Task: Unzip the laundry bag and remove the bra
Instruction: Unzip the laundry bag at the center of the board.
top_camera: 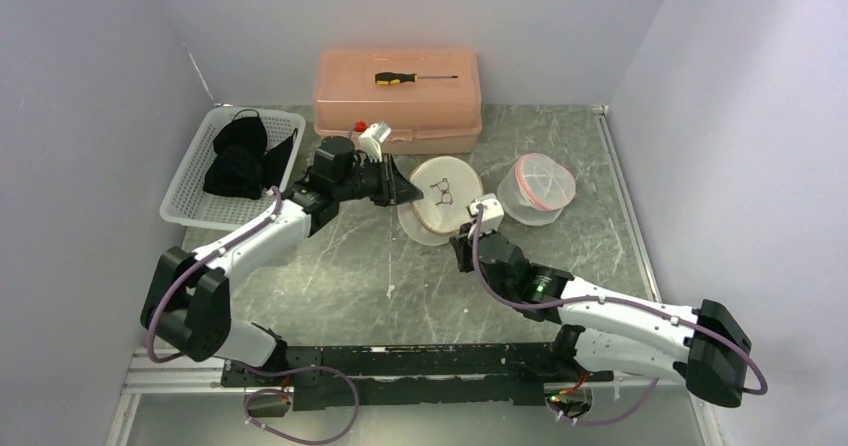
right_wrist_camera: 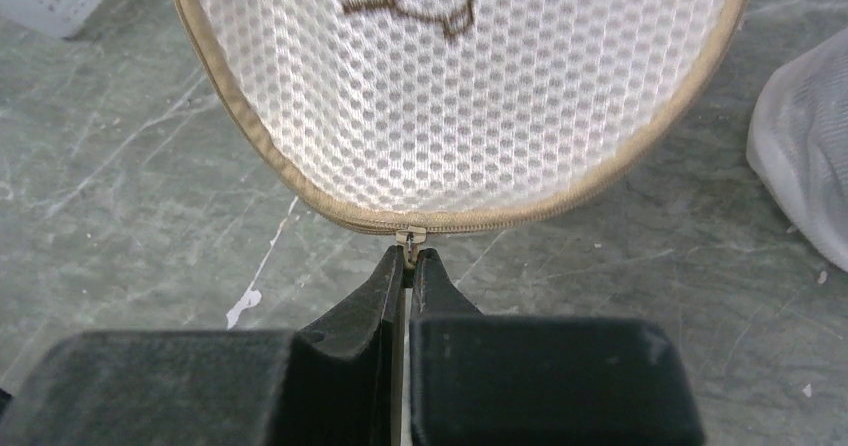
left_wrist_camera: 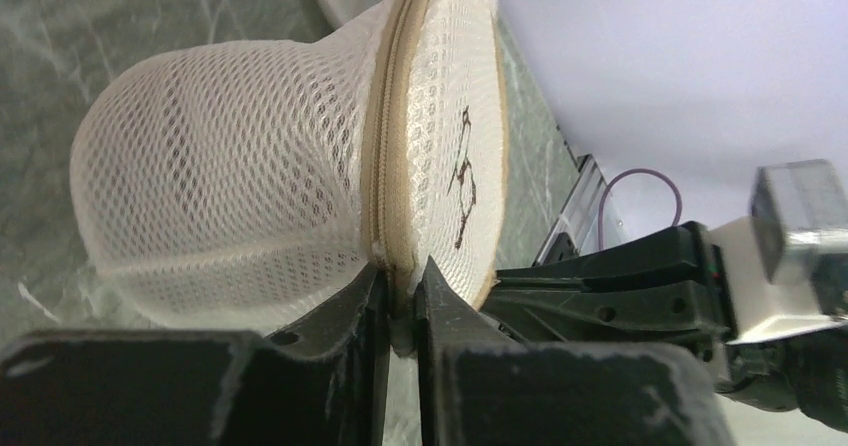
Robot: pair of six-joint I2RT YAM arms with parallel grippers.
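At the far left, a white basket [top_camera: 188,204] holds dark clothing [top_camera: 240,156]. The left arm reaches from the near left across the grey marbled table [top_camera: 340,271] towards the centre. There the left gripper [left_wrist_camera: 402,288] has its fingers drawn close together, with only a narrow slit between them. The tan zip seam [left_wrist_camera: 385,146] of the laundry bag [top_camera: 447,196] runs down into that slit, so the gripper pinches the bag's left rim.

Behind it, against the far wall, stands a salmon plastic box [top_camera: 400,111] with a screwdriver [top_camera: 412,77] lying on its lid. The round white mesh bag sits at the centre of the table, just in front of the box. It is tipped so that its face with a dark spectacles drawing shows from above. The stretch of zip in view is closed, and nothing inside can be made out through the mesh.

At the bag's near right edge, the right gripper [right_wrist_camera: 408,258] is closed tight on the small metal zip pull [right_wrist_camera: 410,235]. Further right, apart from the bag, rests a second pale mesh pouch [top_camera: 540,188] with a red rim.
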